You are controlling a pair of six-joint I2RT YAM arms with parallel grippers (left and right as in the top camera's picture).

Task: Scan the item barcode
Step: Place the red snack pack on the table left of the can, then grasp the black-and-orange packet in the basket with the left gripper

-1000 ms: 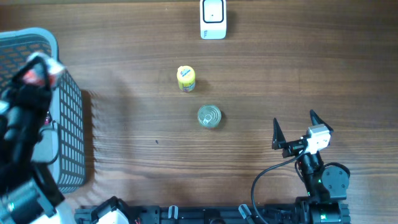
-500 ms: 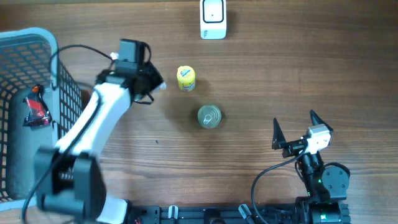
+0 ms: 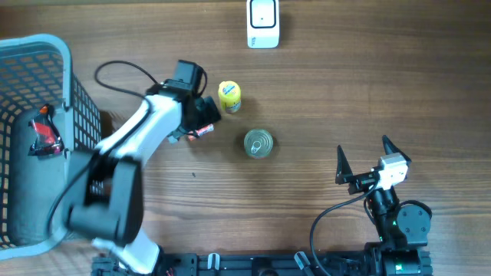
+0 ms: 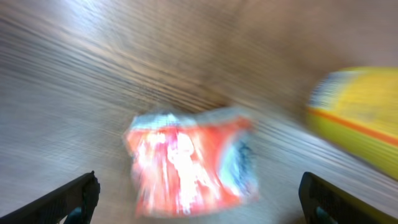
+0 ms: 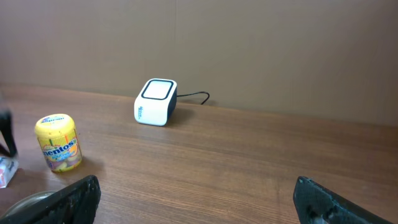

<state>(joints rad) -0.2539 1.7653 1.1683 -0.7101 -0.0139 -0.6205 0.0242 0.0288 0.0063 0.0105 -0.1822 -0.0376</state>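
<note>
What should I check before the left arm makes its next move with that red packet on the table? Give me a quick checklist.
1. Left pincer open: ok, its tips stand wide apart.
2. Red packet free of the pincer: ok, it appears to lie on the table between the tips, apart from the yellow tub.
3. Barcode facing up: cannot tell, the left wrist view is blurred.
4. Scanner approachable: ok, it stands at the far edge with bare wood in front.
5. Right pincer out of the way: ok, open at the near right.
</note>
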